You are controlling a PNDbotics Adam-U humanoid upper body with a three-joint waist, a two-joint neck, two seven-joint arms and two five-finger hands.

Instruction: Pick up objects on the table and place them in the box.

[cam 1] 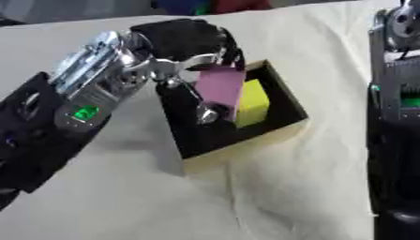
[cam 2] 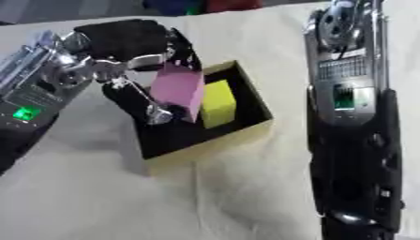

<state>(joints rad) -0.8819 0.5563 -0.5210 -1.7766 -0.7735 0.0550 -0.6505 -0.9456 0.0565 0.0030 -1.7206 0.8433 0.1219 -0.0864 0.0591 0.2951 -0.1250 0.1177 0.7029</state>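
Note:
A shallow box [cam 1: 288, 132] with a black inside and tan walls lies on the cream cloth, mid-view. A yellow block [cam 1: 253, 102] lies inside it, toward the right. My left hand [cam 1: 182, 44] comes in from the left and hangs over the box, its fingers and thumb curled round a pink block [cam 1: 220, 88]. The pink block stands tilted, its lower edge still above the box, higher than the yellow block. My right arm [cam 2: 353, 117] runs along the right side. Its hand is out of both views.
A wrinkled cream cloth [cam 1: 271, 197] covers the table around the box. Red, blue and green shapes [cam 1: 212, 5] show at the far edge.

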